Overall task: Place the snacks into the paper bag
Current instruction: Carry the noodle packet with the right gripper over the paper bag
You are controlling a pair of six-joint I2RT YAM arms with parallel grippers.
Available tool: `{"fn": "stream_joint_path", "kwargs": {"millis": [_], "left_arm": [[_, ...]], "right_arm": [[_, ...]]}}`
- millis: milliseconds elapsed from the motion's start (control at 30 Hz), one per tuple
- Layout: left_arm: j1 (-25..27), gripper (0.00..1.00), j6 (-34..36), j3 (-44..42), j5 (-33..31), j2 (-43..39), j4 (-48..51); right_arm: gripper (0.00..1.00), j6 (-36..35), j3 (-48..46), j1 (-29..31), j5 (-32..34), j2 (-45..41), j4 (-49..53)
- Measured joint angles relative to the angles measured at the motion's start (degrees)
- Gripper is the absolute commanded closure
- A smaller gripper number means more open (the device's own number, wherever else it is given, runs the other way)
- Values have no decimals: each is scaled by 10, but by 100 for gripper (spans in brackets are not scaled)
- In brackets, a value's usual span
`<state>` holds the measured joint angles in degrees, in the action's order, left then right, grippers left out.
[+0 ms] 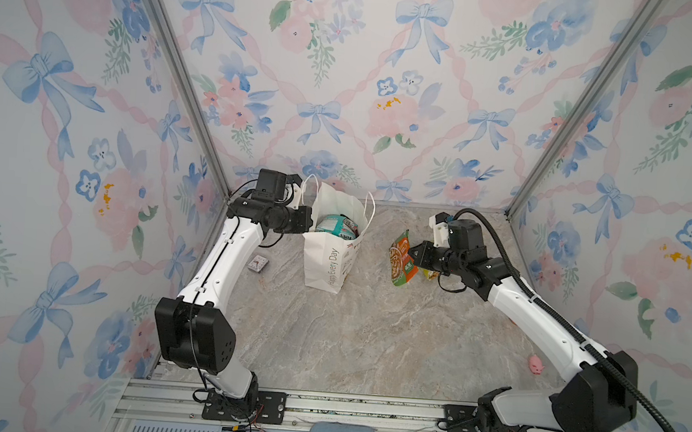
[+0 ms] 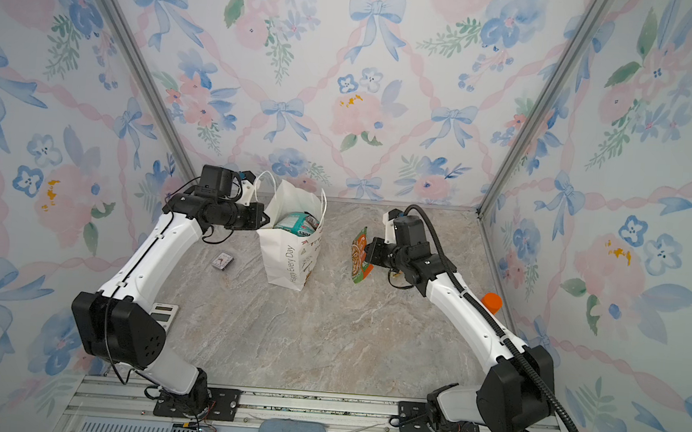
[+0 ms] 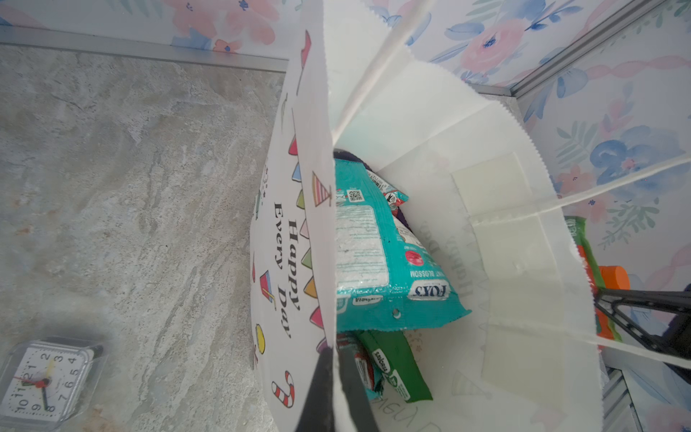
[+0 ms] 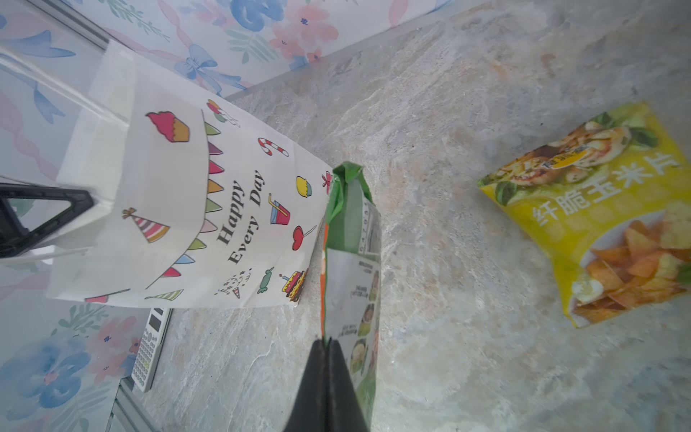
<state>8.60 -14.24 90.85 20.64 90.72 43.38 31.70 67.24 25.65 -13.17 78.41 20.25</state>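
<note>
The white paper bag [image 1: 332,262] [image 2: 291,259] stands upright at the back of the table, mouth open. My left gripper [image 1: 308,222] [image 3: 334,351] is shut on its left wall [image 3: 314,232] at the rim. Inside lie a teal FOX'S packet [image 3: 377,262] [image 1: 331,224], a green packet [image 3: 392,362] and others partly hidden. My right gripper [image 1: 414,253] [image 4: 328,342] is shut on a green-and-orange snack packet [image 1: 401,258] [image 4: 351,262], which hangs in the air right of the bag. A yellow chip bag [image 4: 605,209] [image 1: 430,274] lies flat on the table below that arm.
A small clock [image 1: 258,264] [image 3: 45,377] lies left of the bag. A white calculator [image 2: 162,312] [image 4: 147,348] sits by the left arm's elbow. An orange-capped bottle [image 2: 491,304] stands behind the right arm. A pink toy [image 1: 537,364] rests at the right wall.
</note>
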Motion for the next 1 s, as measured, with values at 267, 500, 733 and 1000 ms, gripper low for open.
{"fn": "stream_joint_path", "kwargs": {"millis": [267,500,733,1000], "left_arm": [[0,100,0,0,0,0,0],[0,100,0,0,0,0,0],[0,100,0,0,0,0,0],[0,100,0,0,0,0,0]], "right_arm": [[100,-25,65,72,28,-21,63],[100,-43,96,143,42,-50,101],[100,-54,138,214,51,-51,124],[100,-54,188,250,51,-29,110]]}}
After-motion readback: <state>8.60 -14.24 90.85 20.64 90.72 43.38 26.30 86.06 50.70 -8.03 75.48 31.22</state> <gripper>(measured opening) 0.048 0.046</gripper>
